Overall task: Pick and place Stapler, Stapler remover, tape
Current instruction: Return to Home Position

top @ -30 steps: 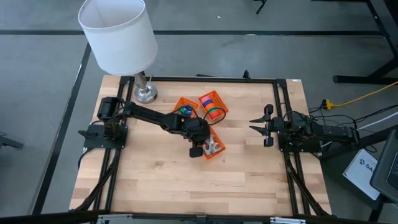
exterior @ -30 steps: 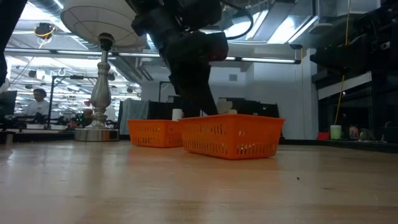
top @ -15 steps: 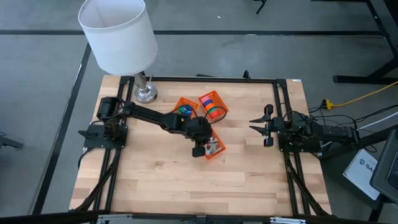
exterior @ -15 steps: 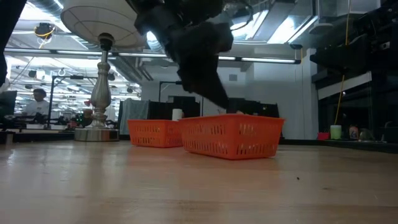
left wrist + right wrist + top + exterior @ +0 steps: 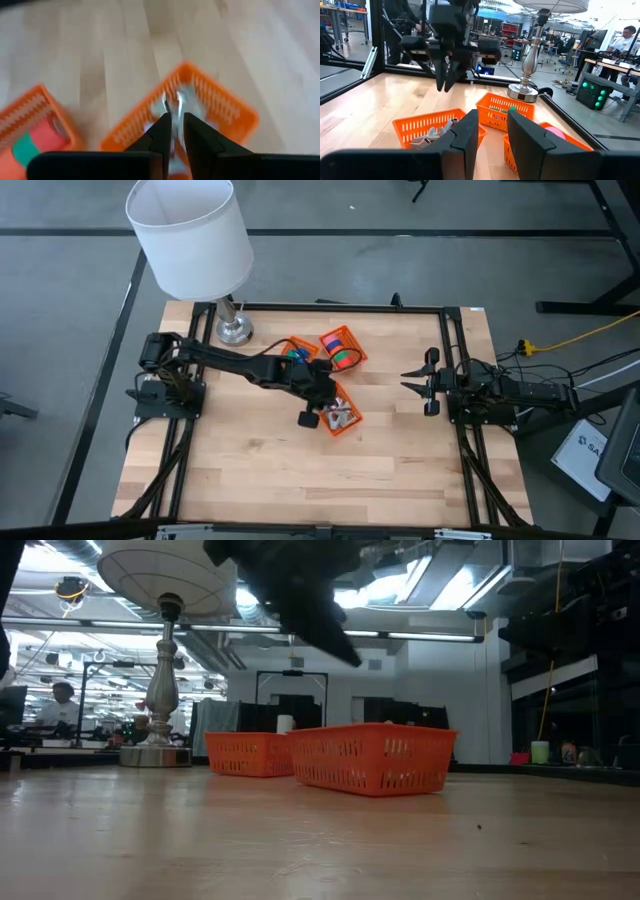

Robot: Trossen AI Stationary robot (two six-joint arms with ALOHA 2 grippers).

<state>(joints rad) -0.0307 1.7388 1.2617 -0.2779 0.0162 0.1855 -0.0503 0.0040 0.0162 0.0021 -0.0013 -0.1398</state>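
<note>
**Location of task items.** The tape [image 5: 341,352] lies as coloured rolls in the orange basket farthest from the worktop's front edge. The staple removers [image 5: 343,416] lie as a pale, tangled heap in the near orange basket [image 5: 357,420]. A third basket [image 5: 296,350] just beside the tape holds small blue and green blocky pieces. These are probably the staplers, but that cannot be confirmed. No task item is visible on the bare worktop [image 5: 250,470].

**Claw state.**
- The left claw [image 5: 308,420] hangs over the near basket's left corner, above its rim. Its fingers are drawn almost together, with nothing between them.
- The right claw [image 5: 405,380] waits at the worktop's right side with its fingers spread and empty.

**Step in hand.** Judged from the layout, sorting appears complete and the left arm is retiring to its rest pose.

**Next move.** The left arm must fold back toward its base at the worktop's left edge. The claw should stay high enough to pass over the basket rims and clear of the lamp [image 5: 190,230].

**Limits of view.**
- From above, the left arm covers part of the third basket.
- At table-top height, the basket walls hide all contents, and the left arm is cut off at the picture's top.
- The number of staple removers cannot be told.
</note>
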